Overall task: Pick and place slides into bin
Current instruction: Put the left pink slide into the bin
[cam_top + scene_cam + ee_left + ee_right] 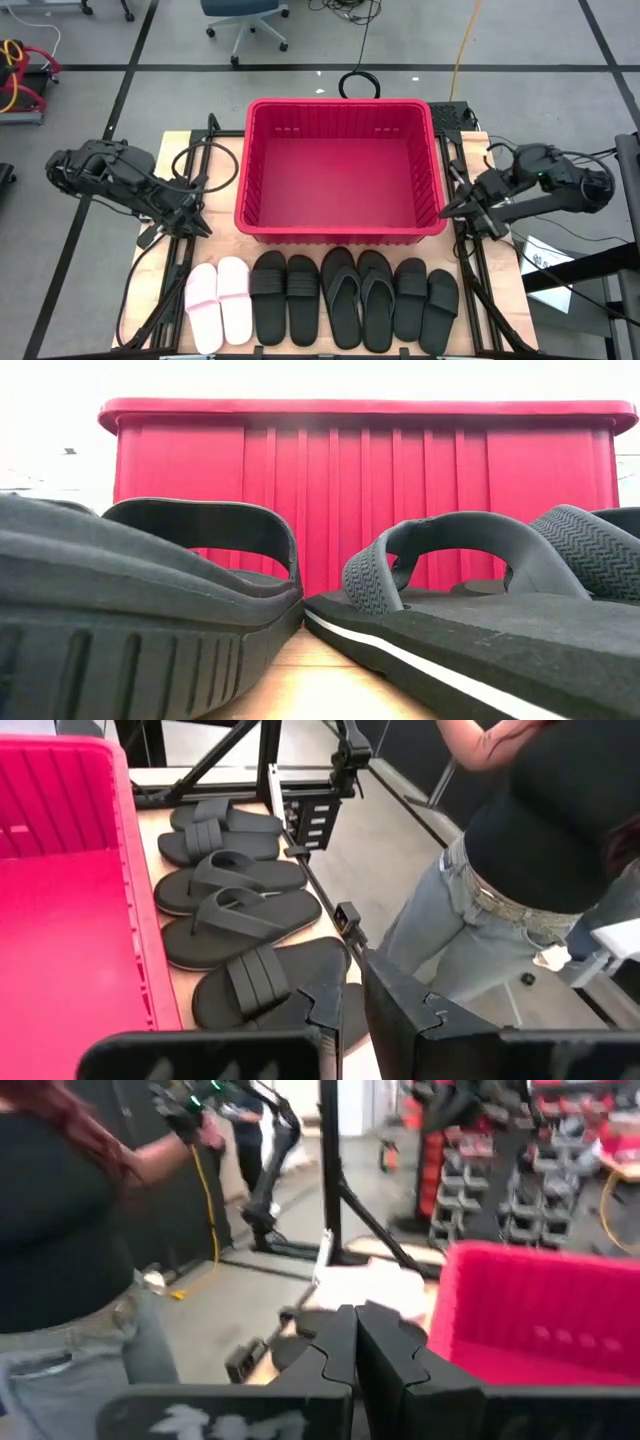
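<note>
The red bin [340, 170] stands in the middle of the table; its ribbed wall [360, 490] fills the low view. The slides lie in a row along the near edge, soles down: a white pair [218, 300], a black wide-strap pair [285, 298], a black thong pair [358, 298] and another black wide-strap pair [425, 300]. My left gripper [190, 215] hangs in the air left of the bin, slightly open [355, 1010], with nothing between its fingers. My right gripper [455, 208] hangs right of the bin, shut [355, 1335] and empty.
A person in jeans and a dark top [520, 850] stands just off the table's near side, also in the right wrist view [70, 1250]. Black frame struts [470, 270] run along both table sides. The bin's inside [60, 920] holds nothing that shows.
</note>
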`<state>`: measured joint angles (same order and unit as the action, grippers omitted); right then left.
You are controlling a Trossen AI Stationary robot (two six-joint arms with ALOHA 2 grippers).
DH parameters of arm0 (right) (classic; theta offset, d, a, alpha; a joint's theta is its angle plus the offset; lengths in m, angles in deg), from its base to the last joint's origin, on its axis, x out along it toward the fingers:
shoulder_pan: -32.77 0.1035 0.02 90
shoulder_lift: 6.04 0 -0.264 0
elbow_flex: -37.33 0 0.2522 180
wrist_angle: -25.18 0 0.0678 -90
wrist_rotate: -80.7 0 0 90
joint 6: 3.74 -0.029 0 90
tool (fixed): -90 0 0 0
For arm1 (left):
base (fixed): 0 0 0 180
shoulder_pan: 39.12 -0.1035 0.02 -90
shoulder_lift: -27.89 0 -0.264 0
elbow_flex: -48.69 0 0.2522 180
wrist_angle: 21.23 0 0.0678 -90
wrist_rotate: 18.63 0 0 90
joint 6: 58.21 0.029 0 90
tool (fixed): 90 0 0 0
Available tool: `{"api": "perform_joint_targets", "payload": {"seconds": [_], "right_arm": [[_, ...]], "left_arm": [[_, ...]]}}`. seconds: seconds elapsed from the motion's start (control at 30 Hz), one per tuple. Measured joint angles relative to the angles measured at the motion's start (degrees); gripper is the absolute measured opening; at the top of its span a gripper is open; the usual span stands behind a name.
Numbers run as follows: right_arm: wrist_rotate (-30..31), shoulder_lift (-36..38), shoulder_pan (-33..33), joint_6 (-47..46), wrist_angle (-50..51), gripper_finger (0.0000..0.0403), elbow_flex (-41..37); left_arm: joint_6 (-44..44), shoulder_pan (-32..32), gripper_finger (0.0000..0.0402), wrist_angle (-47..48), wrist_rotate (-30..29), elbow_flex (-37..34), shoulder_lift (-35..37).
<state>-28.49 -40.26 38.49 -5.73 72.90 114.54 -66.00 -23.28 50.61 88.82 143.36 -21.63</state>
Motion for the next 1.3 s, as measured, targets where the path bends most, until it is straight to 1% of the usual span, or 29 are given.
{"api": "perform_joint_targets", "payload": {"seconds": [0.2,0.33,0.53,0.8,0.87,0.97,1.07,1.17,1.3], "right_arm": [[-0.3,-0.5,0.0,-1.8,-1.3,0.0,-0.1],[-0.4,-0.4,0.0,-0.8,-3.1,0.0,-0.1],[-0.4,-0.5,0.0,0.1,-3.3,0.0,-0.1],[-0.4,-0.5,0.0,0.1,-3.3,0.0,-0.1],[-0.4,-0.5,0.0,0.1,-3.3,0.0,-0.1],[-0.4,-0.5,0.0,0.1,-3.3,0.0,-0.1],[-0.4,-0.4,0.0,0.1,-3.3,0.0,-0.1],[-0.4,-0.4,0.0,0.1,-3.3,0.0,-0.1],[-0.4,-0.4,0.0,0.1,-3.3,0.0,-0.1]], "left_arm": [[-4.3,0.0,0.0035,-1.6,0.0,-0.4,0.0],[-4.3,0.0,0.0035,-1.8,0.0,-0.4,-0.4],[-4.1,0.0,0.0035,-2.8,0.0,-0.4,-0.8],[-8.6,0.0,0.0035,-6.2,-0.1,-0.5,-2.5],[-11.1,0.0,0.0035,-5.1,-1.5,-0.5,-3.6],[-12.5,1.7,0.0035,-1.8,-2.7,-0.5,-5.1],[-14.2,3.9,0.0035,-0.3,-7.7,-0.5,-6.5],[-17.1,7.3,0.0035,0.1,-11.4,-0.5,-8.0],[-23.9,13.1,0.0035,0.6,-14.6,-0.5,-9.5]]}}
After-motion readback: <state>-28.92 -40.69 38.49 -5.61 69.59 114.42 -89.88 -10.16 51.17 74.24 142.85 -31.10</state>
